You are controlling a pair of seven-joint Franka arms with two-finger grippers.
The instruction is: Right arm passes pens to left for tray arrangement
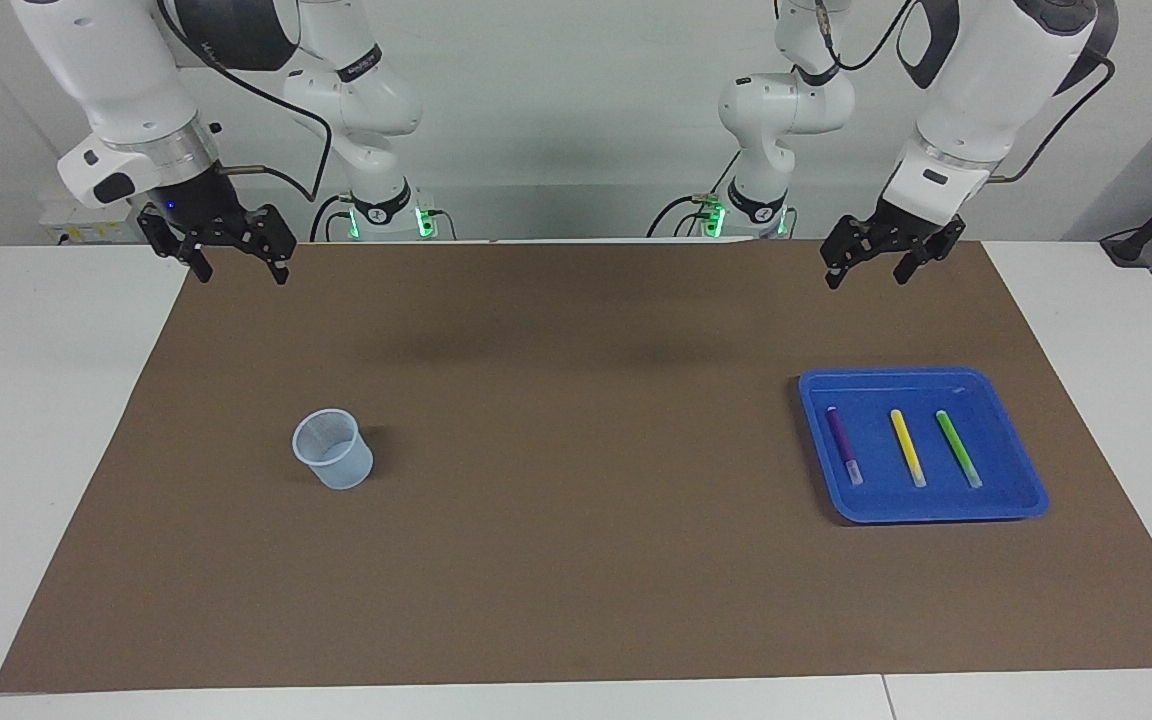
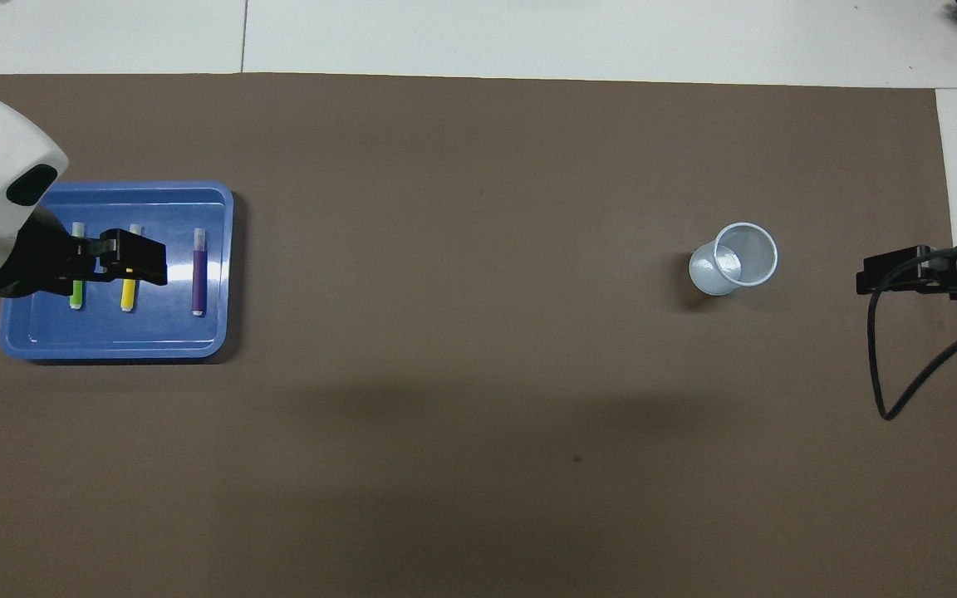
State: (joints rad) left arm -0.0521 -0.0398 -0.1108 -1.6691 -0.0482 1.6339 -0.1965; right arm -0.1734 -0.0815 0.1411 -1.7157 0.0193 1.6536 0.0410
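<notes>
The blue tray (image 1: 998, 440) lies on the brown mat toward the left arm's end. In it lie, side by side and apart, the purple pen (image 1: 844, 445), the yellow pen (image 1: 907, 447) and the green pen (image 1: 958, 448). My left gripper (image 1: 868, 274) hangs open and empty high above the mat, well clear of the tray. In the overhead view the left gripper (image 2: 134, 259) covers parts of the green pen (image 2: 76, 296) and the yellow pen (image 2: 128, 296); the purple pen (image 2: 198, 272) shows whole. My right gripper (image 1: 240, 268) hangs open and empty above the mat's edge at the right arm's end.
A small translucent cup (image 1: 333, 449) stands upright on the mat toward the right arm's end, also in the overhead view (image 2: 734, 259). The brown mat (image 1: 576, 420) covers most of the white table. A black cable loops by the right gripper (image 2: 894, 274).
</notes>
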